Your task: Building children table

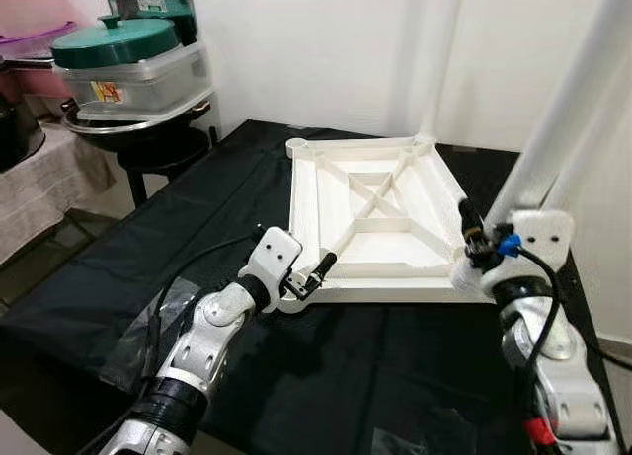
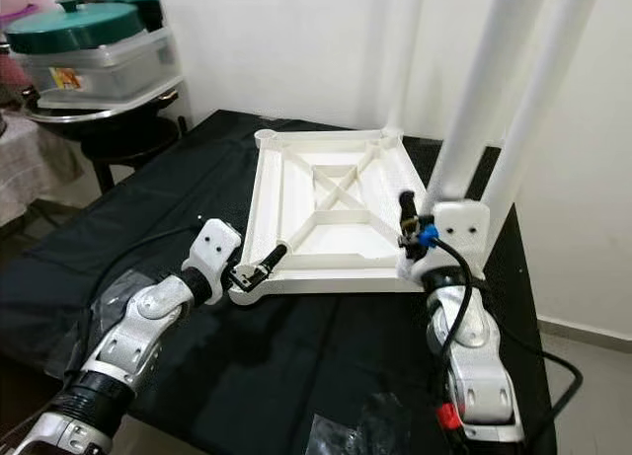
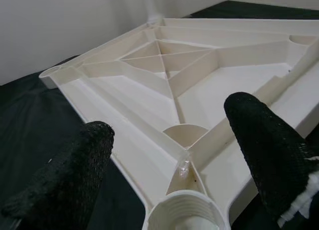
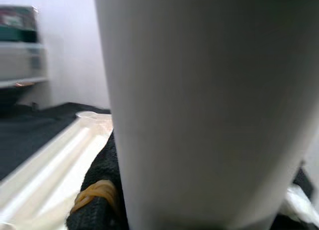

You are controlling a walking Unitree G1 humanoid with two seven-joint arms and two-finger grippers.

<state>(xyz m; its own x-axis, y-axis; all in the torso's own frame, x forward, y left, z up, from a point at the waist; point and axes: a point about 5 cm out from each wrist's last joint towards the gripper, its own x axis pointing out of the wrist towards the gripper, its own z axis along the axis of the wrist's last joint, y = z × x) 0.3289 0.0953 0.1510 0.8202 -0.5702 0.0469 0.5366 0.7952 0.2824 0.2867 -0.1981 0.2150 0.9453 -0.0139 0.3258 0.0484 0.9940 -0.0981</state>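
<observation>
Nearest the head camera, two silver arms reach over a surface (image 1: 118, 277) draped in black cloth. On it the white tabletop (image 1: 380, 218) lies upside down, ribs and cross-brace showing. The left hand (image 1: 318, 270) rests at the near left corner, fingers spread. The right hand (image 1: 472, 233) is at the near right corner, clenched on a white leg (image 1: 568, 100) standing tilted. Behind on the left, a clear lidded container (image 1: 133, 80) supports a green-lidded pot (image 1: 114, 40).

From the right eye, a second leg (image 2: 538, 100) rises just beside the held one; whether it is seated I cannot tell.

Along the left wrist, both fingers (image 3: 264, 145) stand apart, released, straddling an empty threaded socket (image 3: 187, 215) at the tabletop's corner.

Along the right wrist, the leg stands close before the lens with a black finger (image 4: 99, 190) pressed against it.

Judgement: leg fitting is in hand. The next move calls for aligning the held leg's foot squarely with its socket, then turning it home while the left hand steadies the tabletop.
</observation>
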